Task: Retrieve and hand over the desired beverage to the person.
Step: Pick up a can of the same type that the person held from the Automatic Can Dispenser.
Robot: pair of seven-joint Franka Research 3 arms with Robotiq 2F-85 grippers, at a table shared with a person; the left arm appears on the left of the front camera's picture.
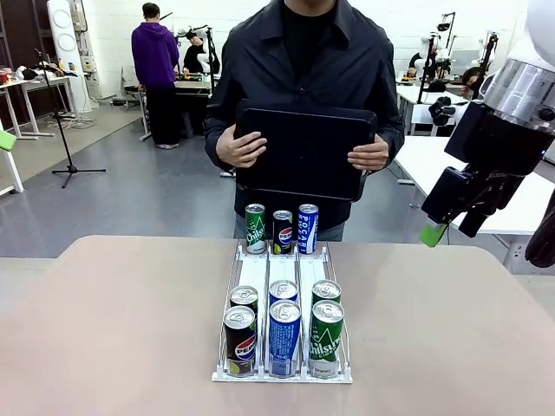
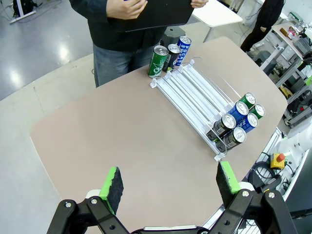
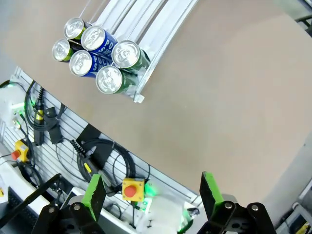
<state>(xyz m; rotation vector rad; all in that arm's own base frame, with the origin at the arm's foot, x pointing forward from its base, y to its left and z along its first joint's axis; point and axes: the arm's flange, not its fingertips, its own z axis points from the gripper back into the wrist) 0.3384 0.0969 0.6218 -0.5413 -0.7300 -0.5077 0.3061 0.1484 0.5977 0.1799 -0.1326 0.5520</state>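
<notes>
Green-padded left tool (image 2: 168, 183) and right tool (image 3: 152, 192) gape empty, well apart from the cans (image 2: 237, 113).

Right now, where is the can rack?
Front view: the rack lies at the table's middle, pointing at the person, six cans at its near end, three at its far end.

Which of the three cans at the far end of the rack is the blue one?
The right can, seen from the robot's side; the middle can is black, the left can green.
</notes>
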